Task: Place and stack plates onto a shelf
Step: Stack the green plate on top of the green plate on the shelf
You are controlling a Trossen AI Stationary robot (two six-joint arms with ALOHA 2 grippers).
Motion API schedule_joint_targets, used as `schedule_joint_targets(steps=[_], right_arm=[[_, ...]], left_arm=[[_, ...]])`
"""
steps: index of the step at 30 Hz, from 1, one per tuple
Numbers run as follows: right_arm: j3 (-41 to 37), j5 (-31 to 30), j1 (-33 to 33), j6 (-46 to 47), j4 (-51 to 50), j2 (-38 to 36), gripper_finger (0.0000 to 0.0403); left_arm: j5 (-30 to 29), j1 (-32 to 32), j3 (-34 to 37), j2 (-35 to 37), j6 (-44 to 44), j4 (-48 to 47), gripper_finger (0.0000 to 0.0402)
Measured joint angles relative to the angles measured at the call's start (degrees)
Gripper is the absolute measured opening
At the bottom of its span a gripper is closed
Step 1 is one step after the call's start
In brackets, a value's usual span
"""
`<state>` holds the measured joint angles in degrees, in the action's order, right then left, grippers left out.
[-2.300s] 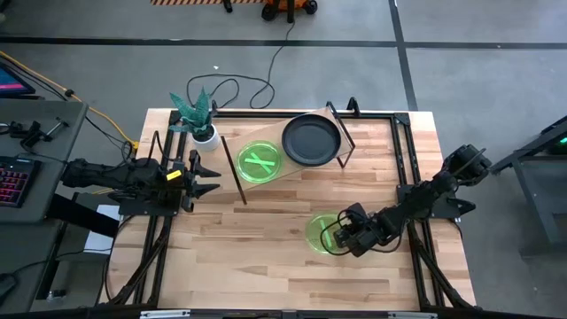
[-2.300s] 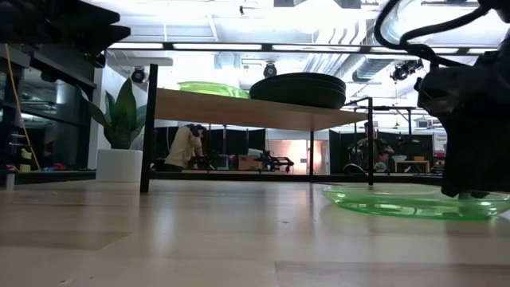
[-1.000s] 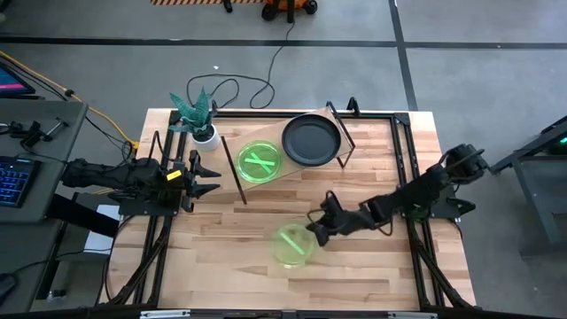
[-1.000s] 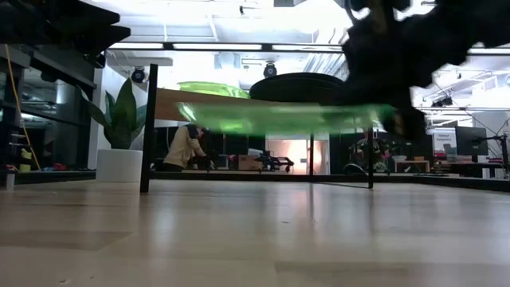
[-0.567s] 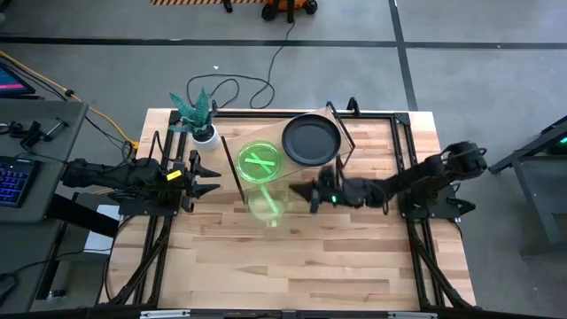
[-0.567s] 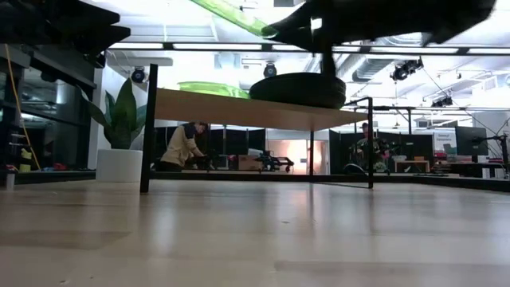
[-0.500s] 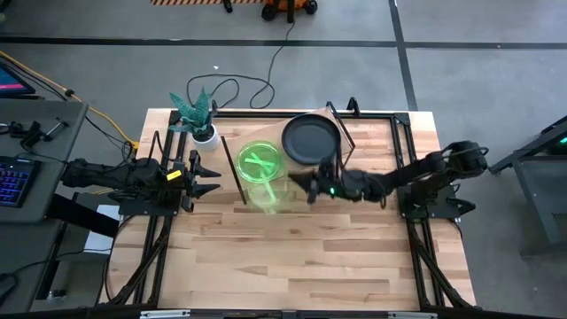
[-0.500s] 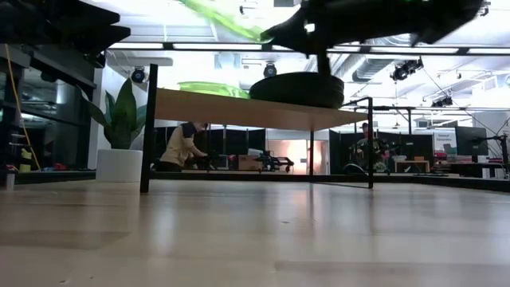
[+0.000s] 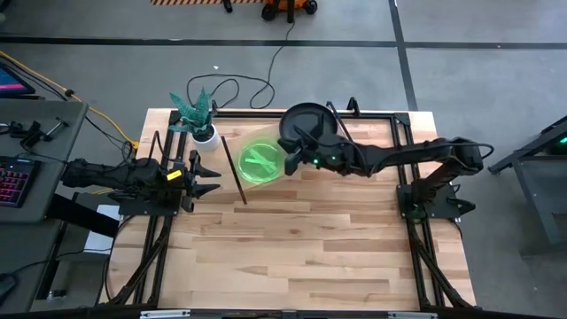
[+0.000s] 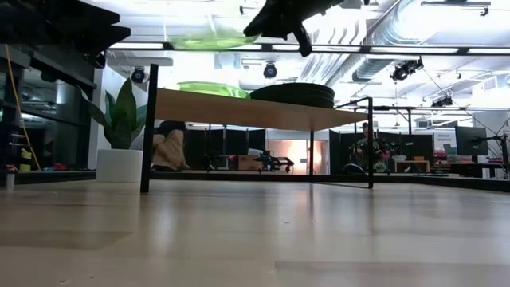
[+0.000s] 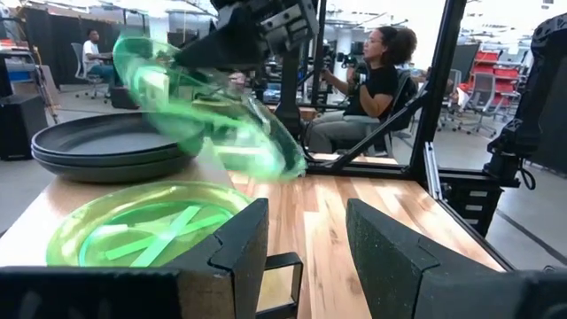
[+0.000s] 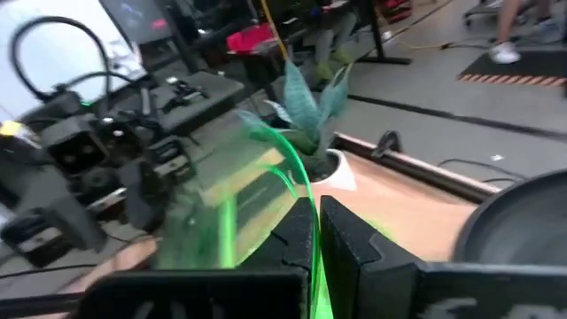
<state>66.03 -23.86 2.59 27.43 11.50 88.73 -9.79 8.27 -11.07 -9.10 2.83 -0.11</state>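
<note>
My right gripper (image 9: 291, 159) reaches over the wooden shelf (image 10: 239, 110), shut on a translucent green plate (image 9: 257, 162). That plate hangs above another green plate (image 10: 211, 89) lying on the shelf's left part. In the left wrist view the held plate (image 11: 208, 111) is tilted over the lying green plate (image 11: 146, 226). A stack of dark grey plates (image 9: 306, 124) rests on the shelf's right part. My left gripper (image 9: 209, 177) waits open at the table's left, pointing at the shelf. My right gripper pinches the held plate's rim (image 12: 306, 199) between its two fingers, on the side toward the table's right. The fingers come about level from the right. The plate is lifted clear of the shelf, tilted, over the lying green plate.
A potted plant (image 9: 202, 120) stands at the table's far left corner beside the shelf. Black frame rails (image 9: 403, 168) run along the table's sides. A person (image 11: 376, 75) sits in the room behind. Bare wood (image 9: 292, 248) fills the table's near half.
My right gripper has carried the green plate from above the table's middle toward the far edge and a little left. It has risen above shelf height. The plate now hangs over the shelf's green plate, tilted. The gripper has closed.
</note>
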Motion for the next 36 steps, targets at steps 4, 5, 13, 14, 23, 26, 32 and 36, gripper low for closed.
schedule_joint_targets(steps=[4,5,13,14,23,26,32,36], right_arm=[[1.0,-1.2,0.5,-0.4,-2.4,0.4,0.0000],[1.1,-1.2,0.7,-0.3,-2.4,0.9,0.0000],[1.0,-1.9,2.4,1.0,-0.9,5.4,0.0000],[1.0,-1.9,2.7,1.0,-0.8,5.9,0.0000],[1.0,-2.4,4.3,1.0,2.8,7.4,0.0000],[1.0,-2.0,4.2,1.0,2.9,7.4,0.0000],[1.0,1.5,4.1,2.6,3.1,7.8,0.0005],[1.0,1.6,4.1,2.3,3.8,8.5,0.0030]], left_arm=[[0.0,0.0,0.0,0.0,0.1,-0.5,0.0143],[0.0,0.0,0.0,0.0,0.2,-0.5,0.0143],[-0.5,0.0,0.0,0.0,0.4,0.5,0.0143],[-0.7,0.0,0.0,0.0,-0.3,0.6,0.0143],[-2.0,0.0,0.0,0.0,-1.0,0.6,0.0143],[-2.0,0.0,0.0,0.0,-1.0,0.5,0.0143],[-2.0,0.0,0.0,0.0,-1.0,0.3,0.0143],[-2.0,0.0,0.0,0.0,-1.0,0.4,0.0143]])
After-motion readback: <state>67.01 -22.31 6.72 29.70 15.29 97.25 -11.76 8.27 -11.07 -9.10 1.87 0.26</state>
